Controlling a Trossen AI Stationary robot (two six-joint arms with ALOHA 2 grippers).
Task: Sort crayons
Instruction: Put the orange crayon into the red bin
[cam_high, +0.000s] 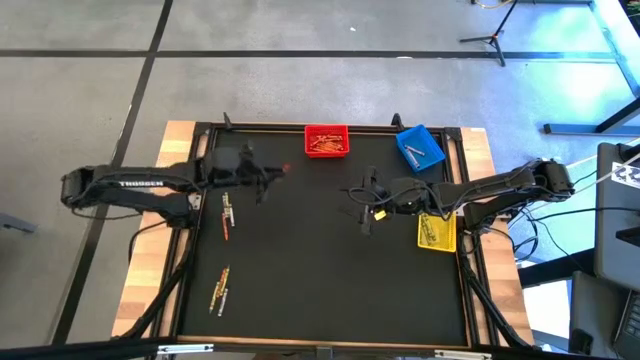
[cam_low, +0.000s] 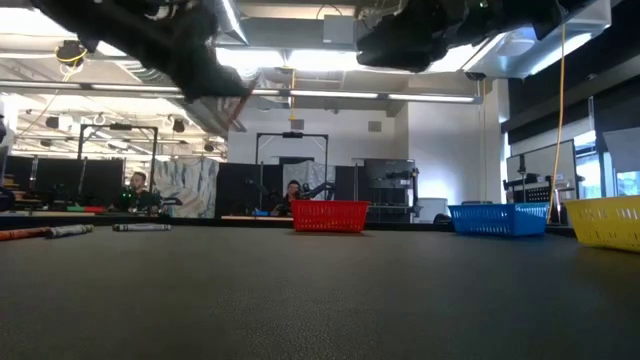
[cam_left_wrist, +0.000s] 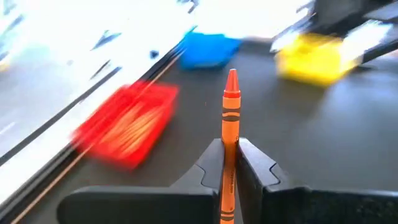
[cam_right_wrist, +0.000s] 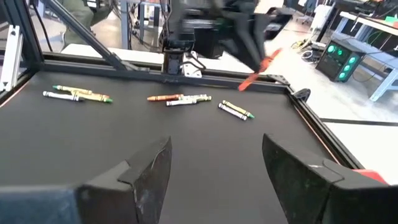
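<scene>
Crayon (cam_left_wrist: 230, 124) sits pinched in your left gripper (cam_left_wrist: 229, 163), mid-left of the high view, short of the red bin (cam_high: 326, 141) at top centre. Carry it level, centre over that bin, then release. Your right gripper (cam_right_wrist: 214, 168) is wide open, empty, beside the yellow bin (cam_high: 436, 232).

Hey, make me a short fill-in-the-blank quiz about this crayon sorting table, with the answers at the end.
1. The left gripper is shut on an ____ crayon.
2. The right gripper hangs open beside the ____ bin.
3. The bin that stands between the other two along the table's far edge is the ____ one.
4. Loose crayons lie on the table's ____ side in the high view.

Missing words: orange; yellow; blue; left
</scene>
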